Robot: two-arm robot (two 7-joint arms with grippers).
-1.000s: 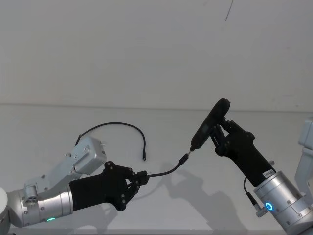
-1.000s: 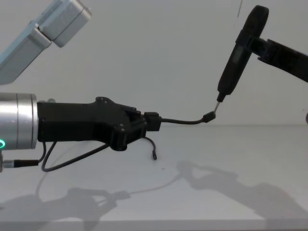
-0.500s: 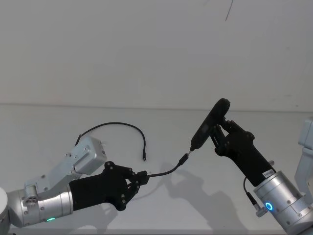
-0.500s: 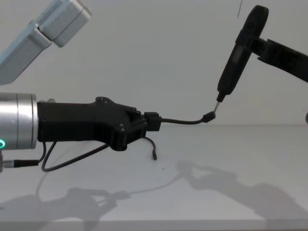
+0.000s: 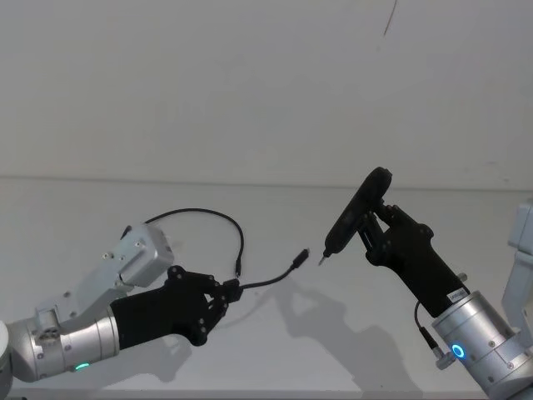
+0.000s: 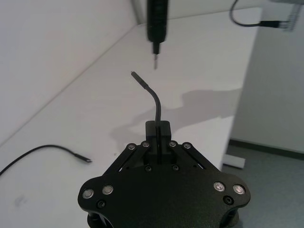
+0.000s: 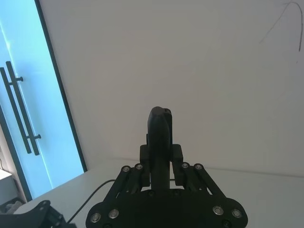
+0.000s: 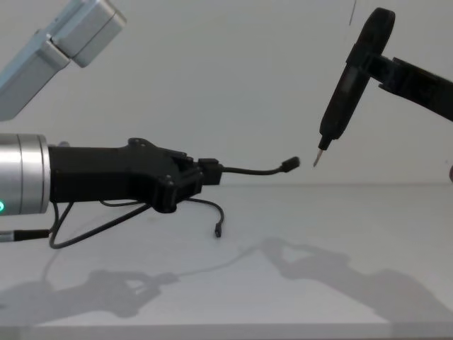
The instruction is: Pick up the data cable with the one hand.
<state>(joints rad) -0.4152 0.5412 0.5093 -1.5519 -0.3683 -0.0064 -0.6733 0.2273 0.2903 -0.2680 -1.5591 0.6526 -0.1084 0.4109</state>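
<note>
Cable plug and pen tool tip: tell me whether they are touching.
Apart. The chest view shows bare wall between the data cable plug held out by the left gripper and the metal tip of the pen tool in the right gripper.

White table against a bare white wall

A plain white wall (image 5: 250, 83) rises behind a white table (image 5: 275, 342), and the two meet in a straight line across the head view. High on the wall a thin dark line (image 5: 390, 18) runs slantwise. Soft grey shadows (image 8: 311, 269) lie on the tabletop. From the left wrist view the table's far edge (image 6: 240, 109) drops to a grey floor (image 6: 270, 185), with a pale panel (image 6: 280, 76) standing beyond it. From the right wrist view a glass door (image 7: 28, 109) glows bright blue at the side, set in a dark frame (image 7: 59, 90) with a long dark vertical handle (image 7: 21, 109)
</note>
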